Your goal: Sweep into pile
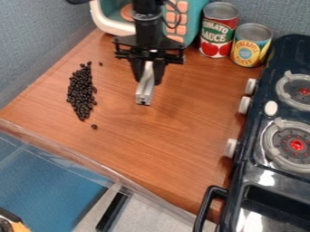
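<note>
gripper upper centre, pinching metal bar | beans left, heaped, few strays | two cans upper right | toy oven top, behind gripper | stove blocks right side

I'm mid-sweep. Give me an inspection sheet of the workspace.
Surface: brown wood-grain table.
Job's things: black beans in a long cluster at picture left; one stray bean nearer the camera, another farther back.
Clutter: tomato can, pineapple can and teal toy microwave along the far edge.
Gripper: jaws closed on a pale bar, away from the beans.
Cables: black cable looping beside the arm.
Surroundings: toy stove at picture right.
</note>
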